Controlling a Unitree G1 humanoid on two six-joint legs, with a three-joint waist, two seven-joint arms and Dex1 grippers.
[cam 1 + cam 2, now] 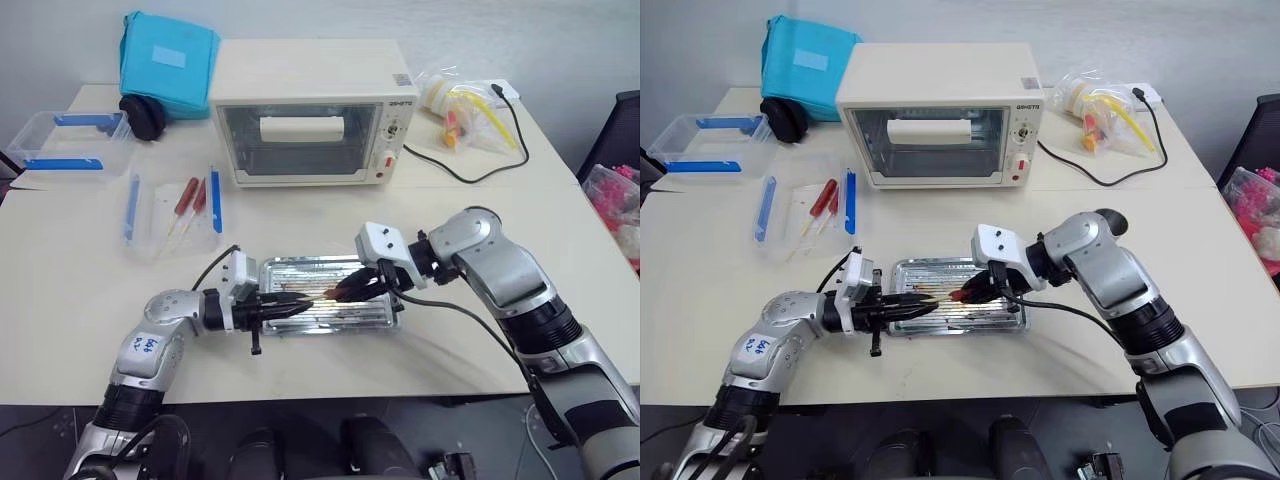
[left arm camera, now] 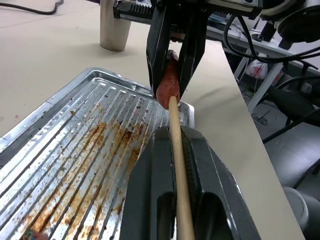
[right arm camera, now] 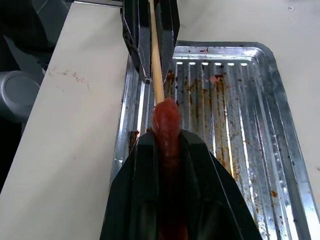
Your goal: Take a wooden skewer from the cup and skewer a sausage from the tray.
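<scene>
Jaws of your left gripper (image 2: 172, 150) pinch the wooden skewer (image 2: 178, 160); your right gripper (image 3: 167, 145) squeezes the sausage (image 3: 166, 125) over the tray (image 3: 250, 100), tip touching.

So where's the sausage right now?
The sausage is pinched in the right gripper above the tray, near the table's front edge, its end meeting the wooden skewer held by the left gripper.

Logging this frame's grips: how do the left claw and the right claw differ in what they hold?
The left claw is shut on the wooden skewer; the right claw is shut on the sausage. The left points level, the right tilts downward. Both meet above the tray, skewer tip at the sausage's end.
</scene>
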